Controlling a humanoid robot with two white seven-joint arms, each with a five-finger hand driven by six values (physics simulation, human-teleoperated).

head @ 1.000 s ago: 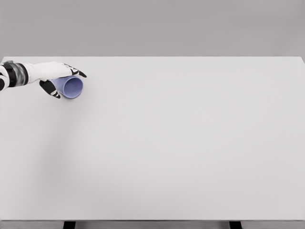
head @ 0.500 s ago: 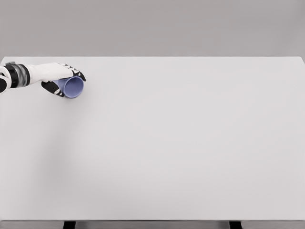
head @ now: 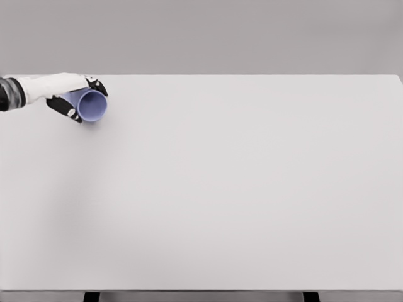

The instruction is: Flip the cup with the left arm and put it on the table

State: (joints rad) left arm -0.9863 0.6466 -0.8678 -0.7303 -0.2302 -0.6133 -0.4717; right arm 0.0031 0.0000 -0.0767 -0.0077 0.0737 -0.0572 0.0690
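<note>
A wide white table (head: 239,189) fills the view from the robot's head camera, with a plain grey wall behind it. At the far left corner, the robot's white left hand (head: 70,94) reaches in from the left edge. Its dark-tipped fingers (head: 65,108) are wrapped around a small lilac cup (head: 92,106), fingers over the top and thumb under the side, so the hand is clamped on the cup. The right arm is not in view.

The cup is held on its side, with its open mouth facing toward the camera and slightly right. Whether it rests on the table or hangs just above it cannot be told. The inside of the cup shows only smooth lilac wall; it appears to hold nothing, so tipping it should spill nothing.

The step in hand appears to be the flip. To do it well, the grip should stay firm on the cup wall while the wrist rolls until the mouth points straight up. The cup should be clear of the table before turning, then be lowered so the base lands flat before the fingers let go
</note>
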